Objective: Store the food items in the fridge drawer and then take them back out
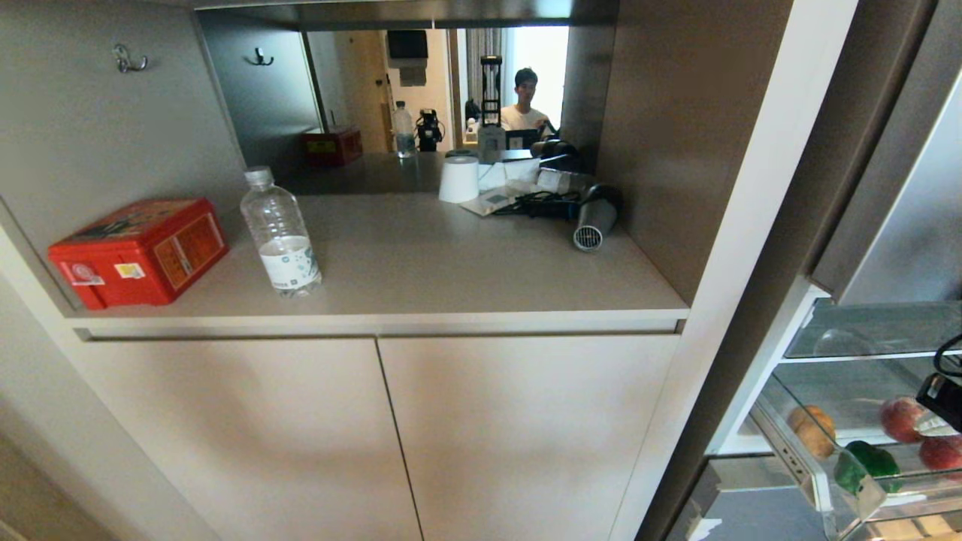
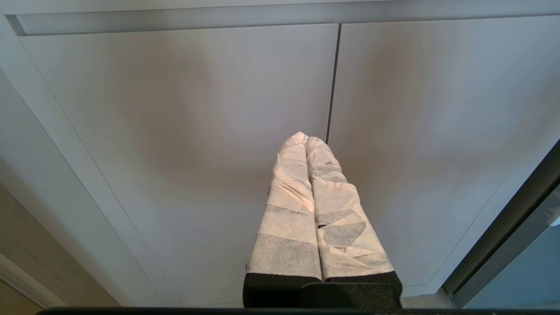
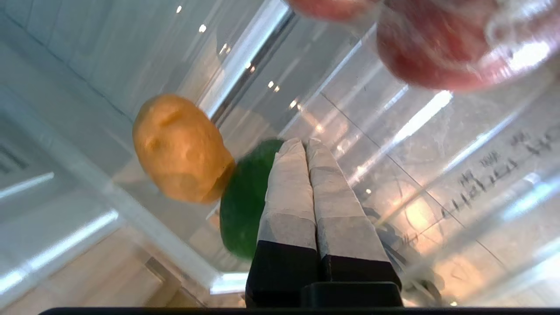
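Potato beside pepper in drawer

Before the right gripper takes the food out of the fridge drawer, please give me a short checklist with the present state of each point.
1. Fridge drawer pulled open: ok.
2. Potato and green bell pepper in drawer: ok.
3. Right gripper open for grasp: not ok, shut.
4. Right gripper empty: ok.
5. Left gripper parked by cabinet doors, shut: ok.
6. Pepper stem position: cannot tell.

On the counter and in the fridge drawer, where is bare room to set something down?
Counter: bare between the water bottle and hair dryer; cluttered at the back right. Fridge drawer: potato, bell pepper and red fruit crowd the visible part.
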You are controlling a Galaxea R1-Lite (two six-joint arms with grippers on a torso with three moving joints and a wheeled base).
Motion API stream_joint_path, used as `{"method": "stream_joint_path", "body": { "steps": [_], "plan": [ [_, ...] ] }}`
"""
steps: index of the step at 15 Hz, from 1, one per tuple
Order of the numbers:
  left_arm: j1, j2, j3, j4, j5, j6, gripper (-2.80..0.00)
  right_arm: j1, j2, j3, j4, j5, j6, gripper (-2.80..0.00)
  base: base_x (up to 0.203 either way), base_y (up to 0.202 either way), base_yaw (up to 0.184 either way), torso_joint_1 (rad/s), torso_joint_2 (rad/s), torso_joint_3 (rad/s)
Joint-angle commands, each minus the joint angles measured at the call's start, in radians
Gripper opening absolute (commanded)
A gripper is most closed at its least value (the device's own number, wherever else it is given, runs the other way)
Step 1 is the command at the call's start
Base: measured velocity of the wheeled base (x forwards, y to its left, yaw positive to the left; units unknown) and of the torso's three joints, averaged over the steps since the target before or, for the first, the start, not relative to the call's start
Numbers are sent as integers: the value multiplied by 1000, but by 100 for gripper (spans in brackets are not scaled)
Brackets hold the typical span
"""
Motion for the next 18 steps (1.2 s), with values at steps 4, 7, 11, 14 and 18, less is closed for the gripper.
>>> {"method": "stream_joint_path", "body": {
  "steps": [4, 7, 11, 14, 18],
  "plan": [
    [0, 0, 11, -1, 0, 0, -280, -29, -158, 133, -6, -1, -5, -280, 0, 0, 0, 0, 0, 0],
    [0, 0, 11, -1, 0, 0, -280, -77, -288, 303, -92, 2, -4, -280, 0, 0, 0, 0, 0, 0],
    [0, 0, 11, -1, 0, 0, -280, -168, -451, 498, -178, 1, -15, -280, 0, 0, 0, 0, 0, 0],
    [0, 0, 11, -1, 0, 0, -280, -277, -481, 647, -316, -2, -20, -280, 0, 0, 0, 0, 0, 0],
    [0, 0, 11, -1, 0, 0, -280, -346, -306, 701, -473, 8, -17, -280, 0, 0, 0, 0, 0, 0]
  ]
}}
